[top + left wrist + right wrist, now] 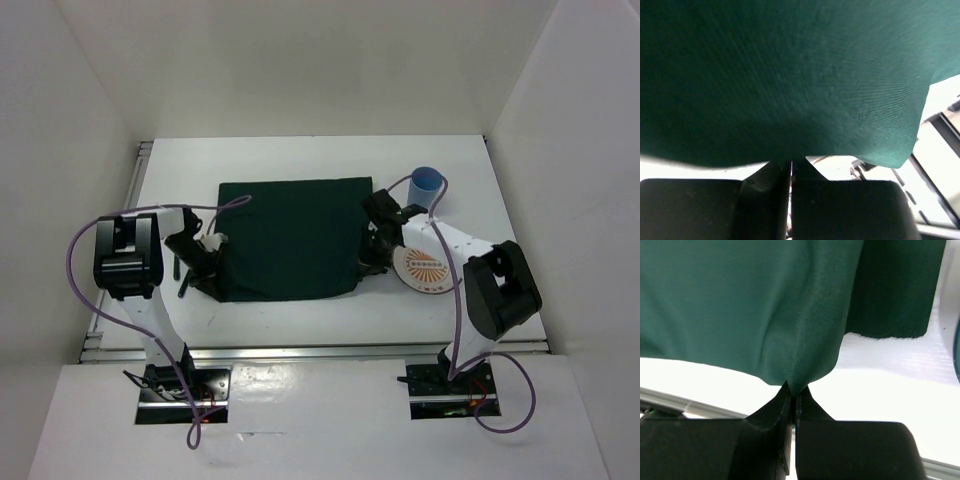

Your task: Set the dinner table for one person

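Centred on the white surface [300, 160]: green placemat [290, 238], left edge pinched by the closed left gripper [790, 167], right edge by the closed right gripper [793, 392]. Step judged: placemat being positioned. Next: cloth to be drawn taut, laid flat. Plate [425, 270], cup [428, 183] beside right edge; far strip open.

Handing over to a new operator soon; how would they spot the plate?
On the white table, look right of the dark green cloth. The plate lies there, partly under the right arm, nearer the arms than the blue cup. It alone is round, flat and white with an orange sunburst.
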{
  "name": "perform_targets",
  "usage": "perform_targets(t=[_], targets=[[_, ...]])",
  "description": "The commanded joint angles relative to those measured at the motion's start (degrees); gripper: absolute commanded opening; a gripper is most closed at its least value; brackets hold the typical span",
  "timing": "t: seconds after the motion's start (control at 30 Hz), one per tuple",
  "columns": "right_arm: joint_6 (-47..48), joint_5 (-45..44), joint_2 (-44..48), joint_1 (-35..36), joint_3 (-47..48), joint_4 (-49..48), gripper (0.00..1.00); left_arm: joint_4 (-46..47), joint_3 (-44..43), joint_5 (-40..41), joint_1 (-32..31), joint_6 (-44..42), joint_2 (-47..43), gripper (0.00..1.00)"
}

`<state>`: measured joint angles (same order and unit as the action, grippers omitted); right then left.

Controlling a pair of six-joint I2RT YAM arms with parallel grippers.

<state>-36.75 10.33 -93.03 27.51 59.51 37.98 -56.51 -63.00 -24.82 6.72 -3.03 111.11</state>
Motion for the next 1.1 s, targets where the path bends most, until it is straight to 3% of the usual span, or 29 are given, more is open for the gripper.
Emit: perform_targets(t=[0.0,0.13,0.3,0.57,0.63,0.67,0.7,0.73,0.83,0.87,0.93,0.97,1.07], targets=[[3.1,-1.2,0.2,0.4,8.1,5.9,0.0,5.9,-3.6,0.4,0.5,-3.7,-3.3,0.0],[4.4,-2.4,0.7,0.4,14.1,9.0,0.0,4.2,-8.6,1.1,0.5,-5.0,-8.7,0.0],[3.7,-4.3,2.7,-0.2,14.8,11.1,0.0,0.6,-12.8,1.6,-0.1,-6.2,-11.4,0.0],[-0.4,-6.5,5.5,-2.5,4.2,10.5,0.02,0.0,-4.9,6.1,-5.3,-8.1,-11.4,0.01],[-0.4,-7.1,5.5,-3.2,2.0,9.8,0.1,1.2,-3.6,7.1,-5.3,-8.1,-10.7,0.08],[-1.1,-7.9,6.0,-3.9,-0.2,9.1,0.2,1.7,-2.7,8.5,-5.3,-8.1,-10.1,0.1],[-1.1,-9.3,6.6,-4.0,-1.3,8.4,0.5,2.4,-2.7,9.2,-5.3,-8.1,-10.1,0.14],[-1.1,-9.3,6.6,-4.6,-2.3,7.8,0.52,2.4,-2.7,10.0,-5.3,-8.1,-10.1,0.24],[-1.1,-10.8,8.7,-4.7,-3.5,6.6,0.52,2.4,-2.7,11.6,-5.3,-8.1,-10.1,0.36],[-1.1,-11.6,8.7,-4.7,-3.5,6.6,0.52,2.4,-3.3,11.6,-5.3,-8.1,-10.1,0.6],[-1.1,-12.7,8.0,-4.7,-1.2,7.2,0.52,2.4,-3.3,10.9,-5.3,-9.6,-11.7,0.68],[-0.4,-12.7,6.9,-4.7,-0.1,7.9,0.52,2.4,-4.0,10.9,-5.8,-9.6,-12.2,0.86],[1.9,-12.7,6.3,-4.1,3.6,7.9,0.53,2.4,-4.5,14.0,-5.8,-9.1,-14.4,0.9]])
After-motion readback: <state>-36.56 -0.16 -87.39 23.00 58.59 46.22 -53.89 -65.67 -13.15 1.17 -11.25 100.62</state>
